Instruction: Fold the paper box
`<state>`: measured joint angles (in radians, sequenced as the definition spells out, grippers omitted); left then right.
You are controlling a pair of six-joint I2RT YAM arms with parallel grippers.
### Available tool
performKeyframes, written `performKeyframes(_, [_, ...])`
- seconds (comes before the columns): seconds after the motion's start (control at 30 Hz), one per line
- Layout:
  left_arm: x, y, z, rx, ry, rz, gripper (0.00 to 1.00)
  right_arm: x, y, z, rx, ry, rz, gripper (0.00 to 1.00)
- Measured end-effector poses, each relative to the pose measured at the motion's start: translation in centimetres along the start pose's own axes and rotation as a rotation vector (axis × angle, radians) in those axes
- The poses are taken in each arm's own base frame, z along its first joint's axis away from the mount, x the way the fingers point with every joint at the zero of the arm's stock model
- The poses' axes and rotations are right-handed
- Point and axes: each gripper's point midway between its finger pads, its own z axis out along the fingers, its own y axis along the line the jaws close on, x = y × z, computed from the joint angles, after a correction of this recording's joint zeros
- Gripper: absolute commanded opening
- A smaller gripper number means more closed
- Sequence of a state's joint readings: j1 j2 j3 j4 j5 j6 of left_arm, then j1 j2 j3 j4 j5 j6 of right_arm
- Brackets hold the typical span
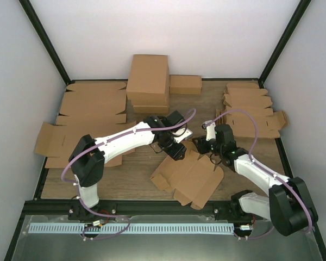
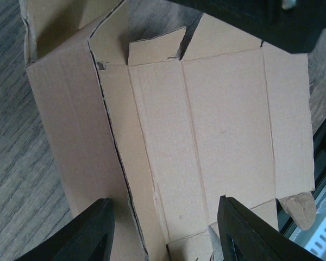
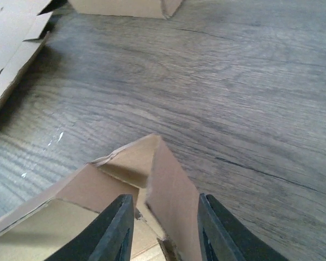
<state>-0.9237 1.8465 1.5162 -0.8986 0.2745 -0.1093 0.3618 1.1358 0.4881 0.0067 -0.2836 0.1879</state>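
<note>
The paper box [image 1: 191, 176] lies as a partly folded brown blank near the table's front middle, with its far corner raised. My left gripper [image 1: 176, 152] hovers over its far left part. In the left wrist view the gripper [image 2: 164, 200] is open, its jaws wide apart on either side of a raised crease of the paper box [image 2: 223, 119]. My right gripper [image 1: 206, 155] sits at the raised corner. In the right wrist view this gripper [image 3: 164, 197] stands astride an upright corner flap [image 3: 171, 174], with a narrow gap showing on the left side.
A stack of folded boxes [image 1: 148, 81] and a smaller one [image 1: 185, 84] stand at the back. Flat blanks [image 1: 89, 114] cover the left side, and more flat blanks [image 1: 250, 106] lie at the right back. A black rail [image 1: 152, 206] marks the near edge.
</note>
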Motion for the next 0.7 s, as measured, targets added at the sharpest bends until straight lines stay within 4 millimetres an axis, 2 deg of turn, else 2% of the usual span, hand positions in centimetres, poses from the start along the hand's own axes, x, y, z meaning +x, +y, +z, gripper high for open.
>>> performKeyframes(0.17, [0.0, 0.0, -0.1, 0.0, -0.002, -0.002, 0.55, 0.2, -0.5, 0.5, 0.047, 0.009, -0.01, 0.07])
performKeyframes(0.23, [0.0, -0.1, -0.1, 0.001, -0.002, -0.002, 0.54, 0.3, -0.3, 0.5, 0.05, 0.013, -0.023, 0.02])
performKeyframes(0.37, [0.0, -0.3, -0.2, 0.002, -0.004, -0.002, 0.55, 0.4, 0.4, 0.1, 0.063, 0.013, -0.035, 0.01])
performKeyframes(0.57, [-0.2, -0.8, -1.2, 0.007, -0.028, 0.003, 0.55, -0.4, 2.8, -2.1, 0.027, -0.055, -0.013, 0.01])
performKeyframes(0.7, [-0.3, -0.8, -1.4, 0.008, -0.032, 0.0, 0.55, 1.9, 3.7, -2.5, 0.008, -0.045, 0.024, 0.01])
